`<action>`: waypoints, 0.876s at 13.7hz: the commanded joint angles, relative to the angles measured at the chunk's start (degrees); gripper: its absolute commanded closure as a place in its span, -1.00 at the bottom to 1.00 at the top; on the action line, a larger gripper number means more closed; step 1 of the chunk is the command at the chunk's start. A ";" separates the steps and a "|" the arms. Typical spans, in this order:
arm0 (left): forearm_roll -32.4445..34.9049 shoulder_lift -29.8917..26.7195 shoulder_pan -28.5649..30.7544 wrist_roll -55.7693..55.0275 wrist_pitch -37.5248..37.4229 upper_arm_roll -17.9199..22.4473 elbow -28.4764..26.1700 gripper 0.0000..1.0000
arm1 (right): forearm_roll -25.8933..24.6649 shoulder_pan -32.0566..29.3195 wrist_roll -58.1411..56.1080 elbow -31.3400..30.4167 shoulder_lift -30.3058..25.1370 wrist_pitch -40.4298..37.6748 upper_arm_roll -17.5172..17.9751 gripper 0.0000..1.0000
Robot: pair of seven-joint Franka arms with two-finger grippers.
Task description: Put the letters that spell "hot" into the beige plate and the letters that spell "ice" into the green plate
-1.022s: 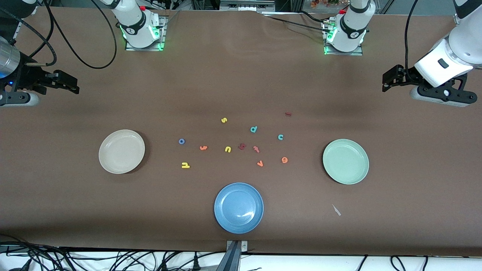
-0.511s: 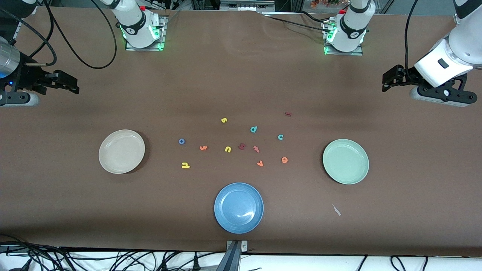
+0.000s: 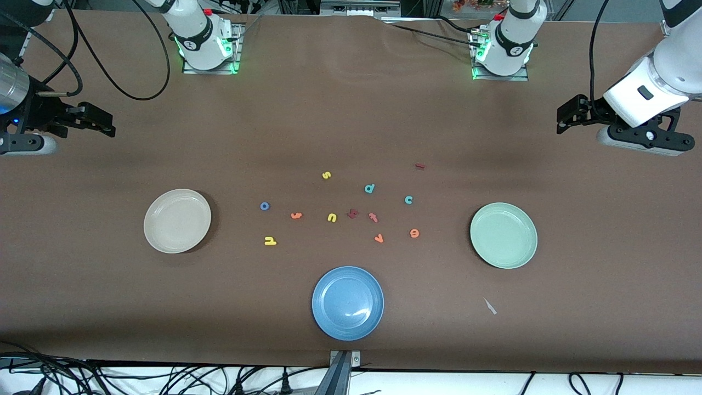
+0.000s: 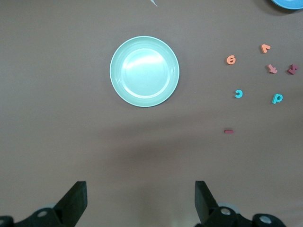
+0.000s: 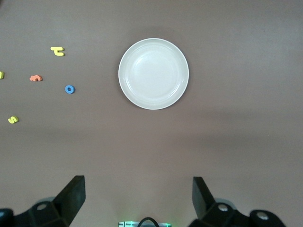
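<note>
Well, tiny foam letters (image 3: 332, 218); round glossy green plate (image 3: 503, 235).

Even overhead light, moderately bright; desk (image 3: 351, 120) matte brown, no hot spots. Soft dark bands of shadow cross it near the front camera's edge and mid-desk. Small white glare on blue plate (image 3: 347, 303); broad sheen inside green plate (image 4: 144, 71). Beige plate (image 3: 177, 220) casts a thin shadow. All views sharp; letters tiny but crisp.

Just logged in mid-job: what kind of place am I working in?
Likely a robotics lab bench: two arm bases bolted to a brown-covered table, loose cables along its edge, foam letters and plates laid out.
</note>
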 commanded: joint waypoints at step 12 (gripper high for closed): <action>-0.98 1.04 -0.92 1.34 -0.85 -0.27 0.55 -1.00 | 0.14 0.21 0.75 -0.60 -0.49 0.46 -0.03 -1.00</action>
